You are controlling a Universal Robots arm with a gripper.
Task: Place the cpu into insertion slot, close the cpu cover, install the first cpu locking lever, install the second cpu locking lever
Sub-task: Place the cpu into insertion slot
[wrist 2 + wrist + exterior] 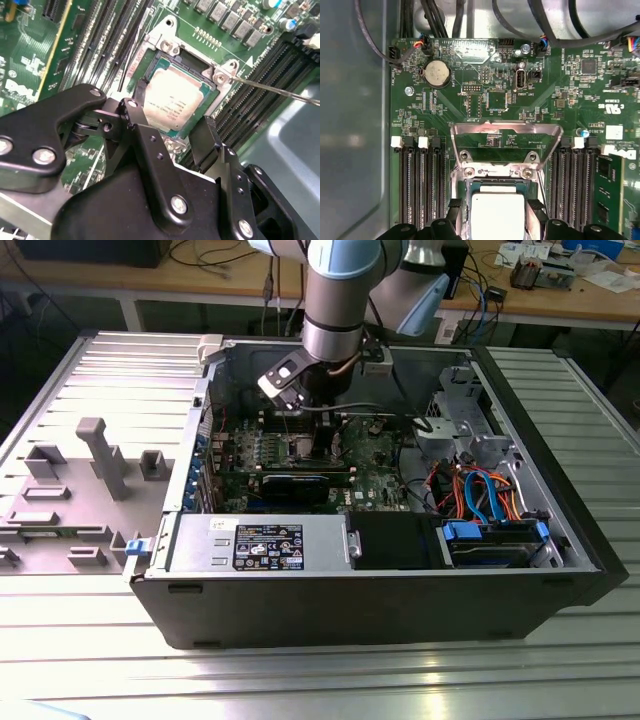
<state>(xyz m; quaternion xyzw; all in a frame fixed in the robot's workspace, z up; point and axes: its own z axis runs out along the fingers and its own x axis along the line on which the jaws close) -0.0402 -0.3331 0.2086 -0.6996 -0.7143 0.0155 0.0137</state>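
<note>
A: gripper [495, 206] was unclenched, jaws spread either side of the cpu [497, 215], gripping nothing. The cpu sat flat in the insertion slot [185, 57].
B: Progress?
A: Step one looked done. The cpu cover [506, 131] stood raised and the lever rods were unlatched. Count: one cpu, one slot, one cover, two levers seen.

A black-and-white rectangular label [268, 547] with rows of small print and marks stands on the silver-grey metal power supply box [200, 540] in the exterior view. In the first wrist view, fine white lettering runs across the green circuit board [560, 90], some of it beside the round silver coin battery [437, 74]. A small white sticker [614, 132] lies on the same board. In the second wrist view, faint lines of print mark the silvery-grey top of the flat square cpu [172, 97].
</note>
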